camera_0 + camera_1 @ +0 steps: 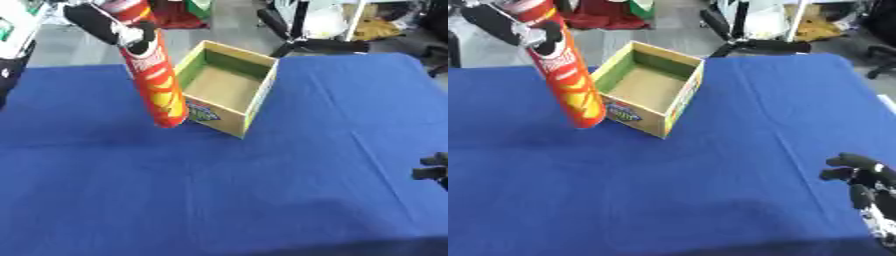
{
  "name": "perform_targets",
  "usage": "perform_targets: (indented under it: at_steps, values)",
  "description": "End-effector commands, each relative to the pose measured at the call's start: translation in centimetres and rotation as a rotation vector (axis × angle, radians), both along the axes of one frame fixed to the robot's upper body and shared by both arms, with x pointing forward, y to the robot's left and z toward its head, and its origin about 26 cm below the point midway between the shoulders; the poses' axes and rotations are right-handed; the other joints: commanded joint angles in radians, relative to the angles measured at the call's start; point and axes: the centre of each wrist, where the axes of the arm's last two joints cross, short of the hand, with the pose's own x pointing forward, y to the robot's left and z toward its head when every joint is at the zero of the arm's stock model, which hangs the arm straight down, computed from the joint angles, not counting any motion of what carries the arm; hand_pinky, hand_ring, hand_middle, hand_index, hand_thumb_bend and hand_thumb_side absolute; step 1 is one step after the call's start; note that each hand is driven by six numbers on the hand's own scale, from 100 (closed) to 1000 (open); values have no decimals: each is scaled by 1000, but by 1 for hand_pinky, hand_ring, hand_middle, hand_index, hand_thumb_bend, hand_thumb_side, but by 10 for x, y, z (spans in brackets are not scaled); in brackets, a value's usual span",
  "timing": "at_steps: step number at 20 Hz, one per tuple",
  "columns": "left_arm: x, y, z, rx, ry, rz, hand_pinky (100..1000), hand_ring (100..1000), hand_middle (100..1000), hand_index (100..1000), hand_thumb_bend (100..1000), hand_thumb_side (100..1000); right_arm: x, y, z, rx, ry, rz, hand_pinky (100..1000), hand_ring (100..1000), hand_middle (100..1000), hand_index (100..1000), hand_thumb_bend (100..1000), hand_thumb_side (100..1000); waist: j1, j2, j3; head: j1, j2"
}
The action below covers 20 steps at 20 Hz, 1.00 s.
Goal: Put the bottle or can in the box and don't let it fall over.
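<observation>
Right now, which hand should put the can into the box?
Left. The left hand already grips the red can, tilted just beside the open box. The right hand sits idle at the lower right, far away.

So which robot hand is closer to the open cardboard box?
Left. The left hand grips the tall red can beside the cardboard box; the right hand rests far off, near the lower right corner.

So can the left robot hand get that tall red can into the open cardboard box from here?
Probably yes: the left robot hand grips the tall red can beside the open cardboard box, which looks empty.
</observation>
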Motion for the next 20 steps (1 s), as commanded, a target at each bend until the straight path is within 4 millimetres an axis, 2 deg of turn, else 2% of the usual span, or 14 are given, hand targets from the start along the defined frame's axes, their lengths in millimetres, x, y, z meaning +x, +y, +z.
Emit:
perform_targets:
  at_steps: [1, 5, 10, 12, 14, 15, 16, 17, 18, 19, 20]
  values:
    - [-4, -11, 18, -35, -152, 0, 100, 234, 276, 714, 100, 231, 3, -2, 7, -12, -19, 16, 826, 695, 749, 851, 100, 483, -3, -16, -6, 9, -8]
    - [7, -23, 3, -101, -236, 53, 100, 233, 261, 711, 100, 205, 6, 4, 8, -4, -22, 43, 826, 695, 749, 852, 100, 485, -7, -9, -28, 19, -16]
    - [22, -25, -16, -167, -306, 135, 100, 239, 260, 717, 100, 187, 14, 16, 13, 14, -36, 103, 826, 695, 749, 851, 100, 489, -10, 8, -67, 35, -37]
    - [28, -25, -27, -169, -318, 165, 134, 267, 289, 735, 100, 208, 18, 22, 15, 19, -41, 130, 826, 694, 749, 852, 100, 491, -9, 14, -79, 38, -43]
    - [33, -25, -40, -163, -321, 188, 277, 392, 405, 806, 100, 190, 21, 26, 17, 23, -45, 154, 826, 694, 749, 851, 100, 492, -8, 19, -90, 39, -44]
    - [36, -26, -46, -158, -323, 195, 413, 516, 514, 862, 100, 184, 21, 27, 18, 25, -46, 161, 826, 694, 749, 851, 100, 492, -8, 20, -93, 39, -45]
    - [37, -27, -52, -140, -325, 194, 640, 704, 683, 937, 100, 195, 22, 28, 18, 26, -47, 165, 826, 694, 749, 851, 100, 493, -7, 21, -96, 38, -45]
    - [38, -28, -56, -122, -329, 188, 810, 849, 808, 978, 145, 195, 22, 28, 19, 27, -47, 167, 826, 694, 749, 851, 100, 493, -6, 22, -97, 38, -44]
    - [38, -28, -58, -110, -335, 178, 904, 932, 890, 1000, 193, 194, 22, 28, 19, 28, -48, 166, 826, 694, 749, 851, 100, 493, -6, 23, -98, 37, -43]
    - [38, -28, -59, -100, -340, 170, 940, 970, 929, 1000, 212, 223, 22, 27, 19, 28, -48, 165, 826, 694, 749, 851, 100, 493, -5, 23, -98, 37, -42]
    - [38, -28, -59, -94, -344, 163, 964, 998, 964, 1000, 212, 322, 22, 27, 19, 28, -47, 164, 826, 694, 749, 851, 100, 493, -5, 23, -97, 35, -41]
